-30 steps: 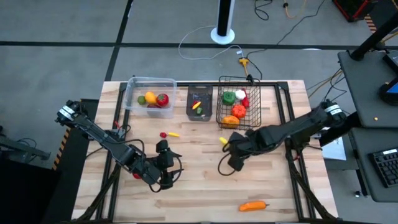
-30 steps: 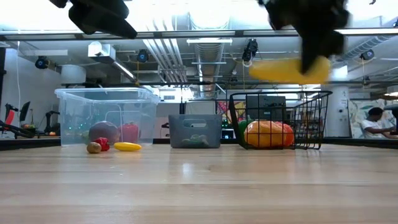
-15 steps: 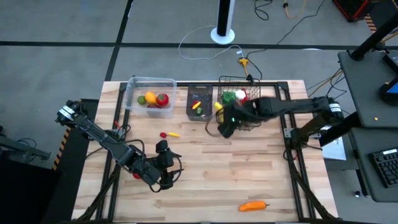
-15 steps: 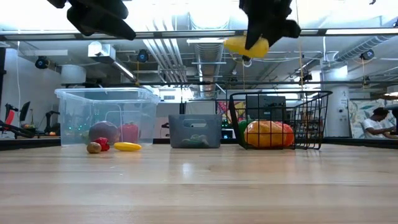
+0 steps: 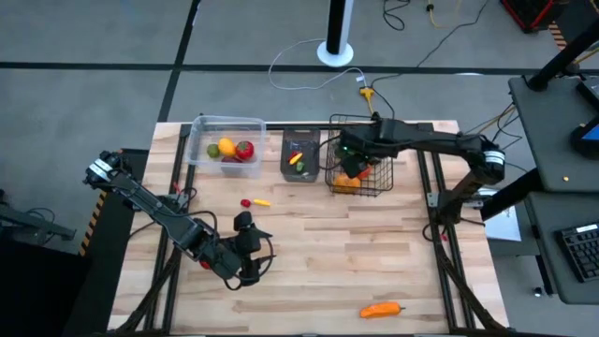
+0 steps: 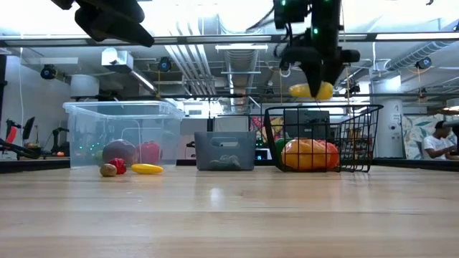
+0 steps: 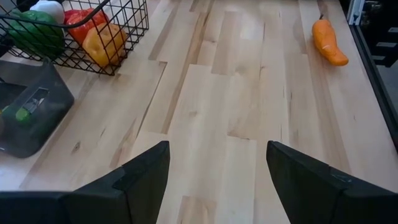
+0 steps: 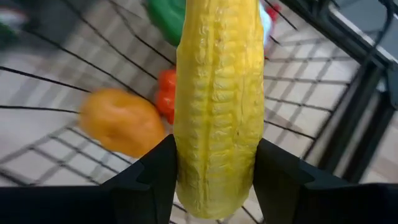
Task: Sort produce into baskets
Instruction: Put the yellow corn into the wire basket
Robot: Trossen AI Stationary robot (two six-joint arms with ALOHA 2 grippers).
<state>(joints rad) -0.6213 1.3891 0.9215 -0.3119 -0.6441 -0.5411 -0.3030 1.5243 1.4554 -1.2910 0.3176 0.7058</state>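
Note:
My right gripper (image 5: pixel 348 161) is shut on a yellow corn cob (image 8: pixel 214 93) above the black wire basket (image 5: pixel 367 183). The basket holds green, red, orange and white produce. In the low view the cob (image 6: pixel 311 90) hangs just above the basket's rim (image 6: pixel 323 109). My left gripper (image 5: pixel 246 245) is open and empty over the table's near left part. The clear tub (image 5: pixel 198 140) holds yellow, green and red pieces. The dark bin (image 5: pixel 299 173) stands between the tub and the basket. My right gripper pinches the corn cob by its two long sides (image 8: pixel 186 174) between its two fingers (image 8: pixel 155 180). In the low view the fingers point down and the cob (image 6: pixel 311 90) hangs under them. It is lifted clear, over the basket's opening.
A small red piece (image 5: pixel 245 201) and a yellow piece (image 5: pixel 261 201) lie on the table in front of the tub. An orange pepper (image 5: pixel 381 309) lies near the front edge. A red piece (image 5: pixel 204 265) shows beside my left arm. Bare wood lies in the middle.
My right gripper has carried the corn cob from over the table's middle toward the far edge. It now stands over the wire basket, still shut on the cob.

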